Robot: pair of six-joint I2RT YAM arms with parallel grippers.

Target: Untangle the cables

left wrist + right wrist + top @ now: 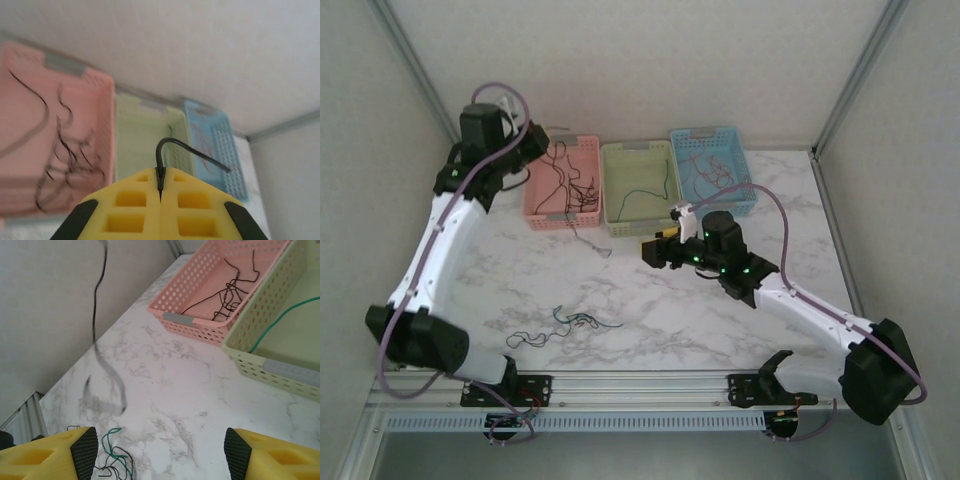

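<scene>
Cables (pixel 570 325) knotted at near edge of table (pixel 720 330), left of centre. I read left gripper (pixel 161 187) pinched on one black cable (pixel 159 157) dangling plumb by pink basket (pixel 535 215); right gripper (pixel 658 250) agape, nearer the knot

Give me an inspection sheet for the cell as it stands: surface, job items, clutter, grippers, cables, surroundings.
Surface: white marble table.
Job's things: tangle of thin wires on the table, front left. The pink basket holds black wires, the green basket a green wire, the blue basket orange-red wires.
Clutter: nothing seen.
Grippers: left gripper high over the pink basket, shut on a black wire hanging toward the table. Right gripper open, above the table in front of the green basket.
Cables: lavender-grey arm cables run along both arms.
Surroundings: white walls, aluminium frame posts.
</scene>
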